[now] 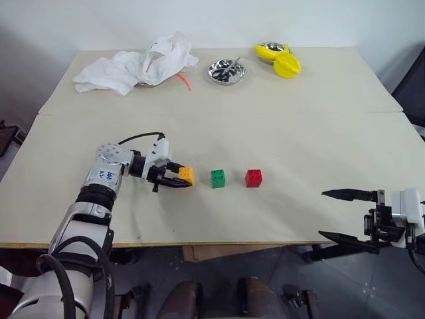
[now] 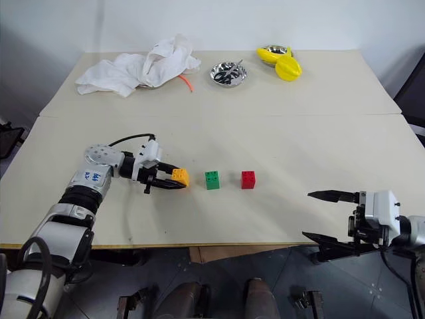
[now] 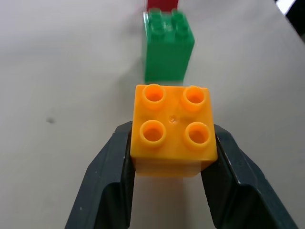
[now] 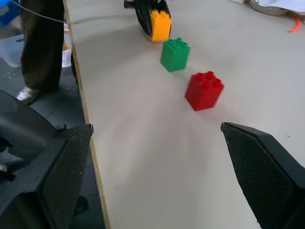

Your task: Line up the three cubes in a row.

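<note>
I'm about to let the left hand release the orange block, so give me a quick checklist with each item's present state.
1. Left hand shut on the orange block: ok.
2. Orange block in line with the green block and red block: ok, all three form a row.
3. Gap between orange and green blocks: ok, apart.
4. Orange block resting on the table: cannot tell.
5. Right hand open and away from the row: ok.
</note>
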Motion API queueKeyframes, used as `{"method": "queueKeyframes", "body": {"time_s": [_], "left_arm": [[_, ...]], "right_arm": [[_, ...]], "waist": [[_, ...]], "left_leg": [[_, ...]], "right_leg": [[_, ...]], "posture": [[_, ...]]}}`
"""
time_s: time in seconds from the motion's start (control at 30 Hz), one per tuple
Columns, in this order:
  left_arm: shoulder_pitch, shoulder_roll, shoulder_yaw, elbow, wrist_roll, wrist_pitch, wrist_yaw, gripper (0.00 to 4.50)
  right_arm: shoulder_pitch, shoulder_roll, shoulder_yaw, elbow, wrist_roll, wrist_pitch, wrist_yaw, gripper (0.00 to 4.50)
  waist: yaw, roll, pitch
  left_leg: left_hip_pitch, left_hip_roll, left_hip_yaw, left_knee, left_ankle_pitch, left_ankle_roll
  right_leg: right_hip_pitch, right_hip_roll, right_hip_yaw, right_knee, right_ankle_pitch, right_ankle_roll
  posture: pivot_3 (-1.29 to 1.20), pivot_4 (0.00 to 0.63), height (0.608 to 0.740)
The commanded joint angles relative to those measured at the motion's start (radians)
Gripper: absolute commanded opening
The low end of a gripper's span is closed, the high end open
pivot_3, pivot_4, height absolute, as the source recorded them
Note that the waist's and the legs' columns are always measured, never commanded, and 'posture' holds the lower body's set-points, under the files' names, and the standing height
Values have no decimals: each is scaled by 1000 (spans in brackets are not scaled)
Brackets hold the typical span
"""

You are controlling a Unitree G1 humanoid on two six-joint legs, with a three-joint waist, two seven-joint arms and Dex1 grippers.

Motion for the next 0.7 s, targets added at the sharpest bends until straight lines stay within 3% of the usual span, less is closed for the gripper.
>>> {"method": "queueKeyframes", "body": {"time_s": [0.03,0.67,0.7], "left_arm": [[-28,12,6,82,38,-48,-14,1540],[-86,38,26,228,101,-138,5,1540],[-87,38,27,229,102,-140,9,1890]], "right_arm": [[37,7,-46,-63,28,10,-21,4500],[42,-4,-47,-72,31,18,-15,4500],[38,-3,-45,-72,29,19,-16,4500]], "waist": [[1,-1,0],[-6,-1,0],[-6,-1,0]], "left_leg": [[0,0,0,0,0,0],[1,1,0,3,0,0],[1,1,0,4,0,0]], "right_leg": [[0,0,0,0,0,0],[0,-1,2,1,0,0],[0,-1,2,1,0,0]], "posture": [[0,150,740],[0,150,740],[0,150,740]]}}
